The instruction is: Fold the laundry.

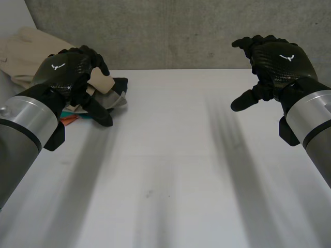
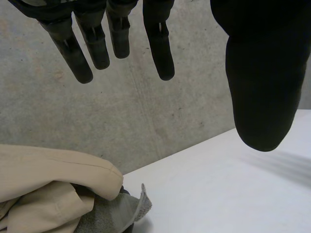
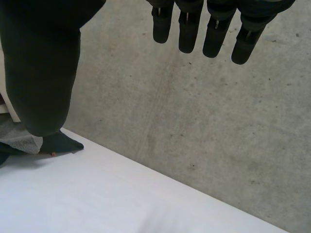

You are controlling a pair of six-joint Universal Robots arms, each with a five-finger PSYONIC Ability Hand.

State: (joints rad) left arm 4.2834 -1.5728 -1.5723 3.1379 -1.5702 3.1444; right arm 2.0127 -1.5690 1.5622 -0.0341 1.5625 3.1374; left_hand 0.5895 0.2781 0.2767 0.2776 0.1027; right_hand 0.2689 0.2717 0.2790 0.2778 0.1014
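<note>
Head view puts the laundry pile (image 1: 111,93) at about ten o'clock on the tabletop (image 1: 170,170), near its far left corner. A beige garment (image 1: 26,51) is bunched at the back, with a dark garment (image 1: 120,84) and a grey cloth (image 1: 116,102) in front. A bit of orange and teal cloth (image 1: 69,118) peeps out at the pile's seven o'clock. Nothing is spread or folded yet.

The left robot hand (image 1: 64,72) hangs just over the pile. Its own wrist view shows the fingers (image 2: 80,63) straight and the thumb apart, holding nothing, with the beige garment and the grey cloth beyond the fingertips. The right robot hand (image 1: 276,59) hovers at about two o'clock, well apart from the pile, relaxed and empty above bare tabletop, with the concrete wall (image 1: 170,31) behind it.

The risks, as I judge them:
- **Grabbing too much:** the garments lie tangled, so a grab from above may take several layers at once and drag the whole heap instead of one piece.
- **Pushing it off:** the pile sits close to the tabletop's left side, so a sideways push could send the beige garment over the edge.
- **A stray piece:** the small orange and teal cloth may ride along unnoticed.
- **A twisted lift:** with the right robot hand so far off, a one-handed lift may leave a garment twisted rather than flat.
</note>
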